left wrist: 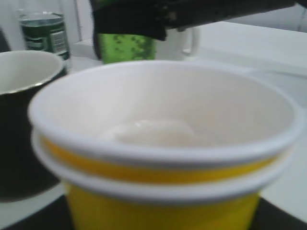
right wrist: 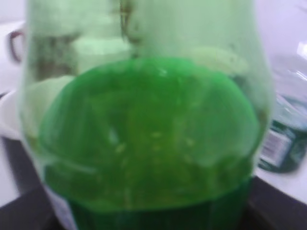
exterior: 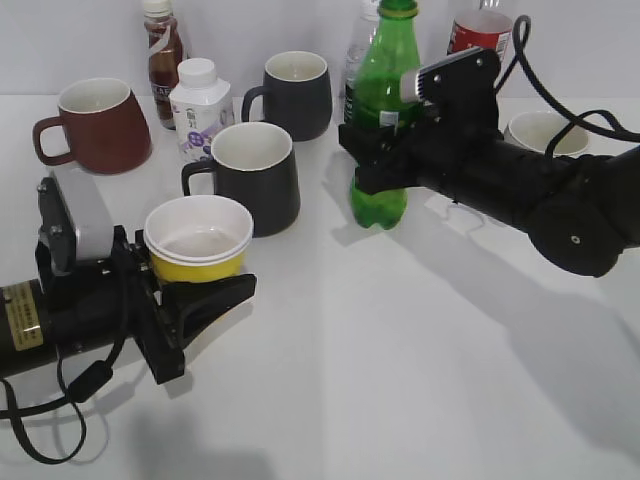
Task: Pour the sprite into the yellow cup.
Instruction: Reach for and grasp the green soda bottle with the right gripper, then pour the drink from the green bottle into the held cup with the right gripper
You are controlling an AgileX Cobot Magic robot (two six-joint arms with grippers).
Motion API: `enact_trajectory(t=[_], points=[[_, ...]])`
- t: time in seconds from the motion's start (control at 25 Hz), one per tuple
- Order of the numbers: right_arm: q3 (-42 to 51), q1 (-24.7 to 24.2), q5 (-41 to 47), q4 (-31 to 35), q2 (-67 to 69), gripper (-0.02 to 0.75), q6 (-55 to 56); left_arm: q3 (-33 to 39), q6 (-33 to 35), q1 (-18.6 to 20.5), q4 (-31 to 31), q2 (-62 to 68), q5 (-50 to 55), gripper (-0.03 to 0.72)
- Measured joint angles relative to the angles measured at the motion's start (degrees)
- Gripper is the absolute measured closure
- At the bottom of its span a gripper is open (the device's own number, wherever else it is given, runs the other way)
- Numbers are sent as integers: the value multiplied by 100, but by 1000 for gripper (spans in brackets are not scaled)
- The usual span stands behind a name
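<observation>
The sprite (exterior: 383,70) is a tall green bottle, upright, lifted a little above the table at the back middle. My right gripper (exterior: 375,150) is shut on its middle; the bottle fills the right wrist view (right wrist: 144,143). The yellow cup (exterior: 198,240), white inside, is held upright at the front left by my left gripper (exterior: 195,285), shut on its lower body. The cup fills the left wrist view (left wrist: 163,158), with the green bottle (left wrist: 127,48) behind it. Cup and bottle are well apart.
A dark mug (exterior: 255,175) stands just behind the cup, another dark mug (exterior: 295,92) farther back. A brown-red mug (exterior: 100,125), a small white bottle (exterior: 200,105), a brown bottle (exterior: 162,50), a clear bottle (exterior: 362,40), a cola bottle (exterior: 480,30) and a white cup (exterior: 540,130) line the back.
</observation>
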Motion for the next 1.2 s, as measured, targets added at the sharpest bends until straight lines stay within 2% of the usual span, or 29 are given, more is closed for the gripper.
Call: enact_trajectory(t=[0.2, 0.4, 0.64, 0.88, 1.2], points=[[-20, 0, -45, -734, -5, 309, -64, 0, 0, -47, -24, 0, 0, 295], [-20, 0, -45, -1293, -83, 309, -825, 0, 0, -47, -24, 0, 0, 296], [-9, 0, 315, -1421, -236, 309, -2232, -11, 0, -47, 81, 0, 0, 296], [-9, 0, 451, -1662, -404, 309, -3293, -304, 0, -47, 713, 0, 6, 298], [-9, 0, 451, -1741, -433, 309, -4422, -596, 0, -170, 778, -7, 1, 299]])
